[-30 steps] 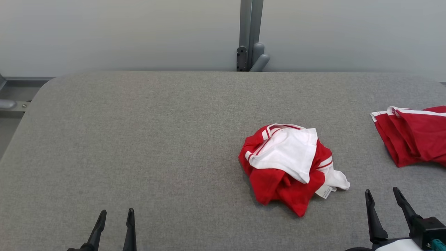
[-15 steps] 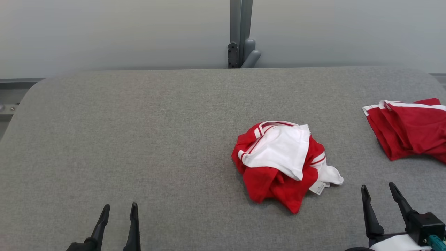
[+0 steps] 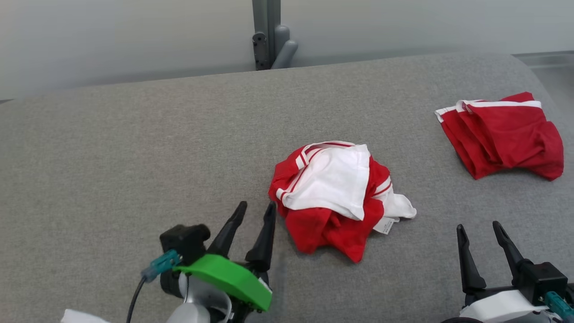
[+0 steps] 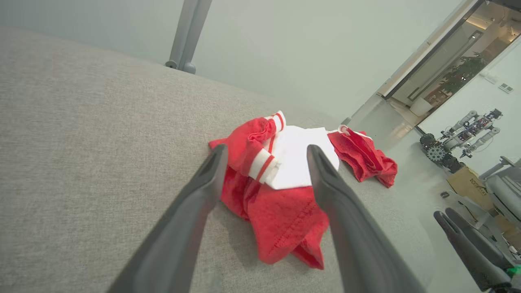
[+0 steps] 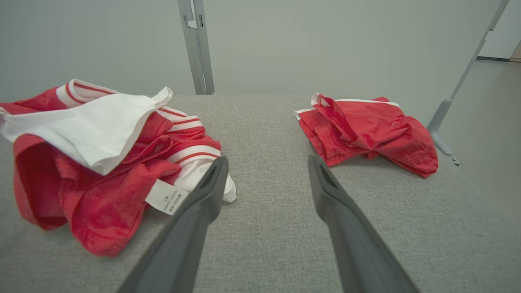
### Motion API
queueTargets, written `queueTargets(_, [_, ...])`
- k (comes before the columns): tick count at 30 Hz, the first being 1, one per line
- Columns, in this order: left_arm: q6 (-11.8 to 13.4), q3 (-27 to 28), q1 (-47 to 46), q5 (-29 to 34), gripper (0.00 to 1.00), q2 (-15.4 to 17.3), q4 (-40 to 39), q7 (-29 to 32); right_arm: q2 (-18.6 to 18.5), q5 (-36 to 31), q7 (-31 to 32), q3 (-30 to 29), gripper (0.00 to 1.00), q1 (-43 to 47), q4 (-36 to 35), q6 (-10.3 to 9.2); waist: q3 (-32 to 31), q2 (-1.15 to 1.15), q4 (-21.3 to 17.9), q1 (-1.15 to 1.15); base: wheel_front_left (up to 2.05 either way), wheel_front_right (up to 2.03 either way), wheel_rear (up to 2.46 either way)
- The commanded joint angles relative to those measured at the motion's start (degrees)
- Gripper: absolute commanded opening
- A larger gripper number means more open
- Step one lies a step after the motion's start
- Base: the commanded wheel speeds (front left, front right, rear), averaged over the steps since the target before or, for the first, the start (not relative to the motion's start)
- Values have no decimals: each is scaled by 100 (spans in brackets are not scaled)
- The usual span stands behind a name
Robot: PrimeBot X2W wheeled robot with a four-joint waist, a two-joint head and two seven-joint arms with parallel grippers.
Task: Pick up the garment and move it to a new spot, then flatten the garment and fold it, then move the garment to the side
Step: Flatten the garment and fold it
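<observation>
1. Head view: our left gripper [image 3: 256, 206] had advanced beside the crumpled garment [image 3: 334, 197] on the table [image 3: 134, 148], open and empty, likely to grab it; our right gripper [image 3: 478, 226] waited open.
2. Left wrist view: our fingers [image 4: 325, 183] framed its near edge.
3. Right wrist view: empty fingers aimed past it.

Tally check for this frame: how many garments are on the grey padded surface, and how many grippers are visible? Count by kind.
Crumpled red-and-white garment: 1
Red garment with a white band: 1
Grippers: 2 (left gripper, right gripper, both open)
Total: 4
</observation>
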Motion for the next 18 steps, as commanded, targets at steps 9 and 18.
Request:
queueTargets(9, [605,-594,-763,-715,100,24,455,591,40,59,-8,70,100,-237,13,-3,301,0,-454,0,0,0,0])
queueTargets(18, [776,-680,-1156,-980,100,22,916,653,0,53,-9,44,100,-261,27,-3,357,0,-547,0,0,0,0])
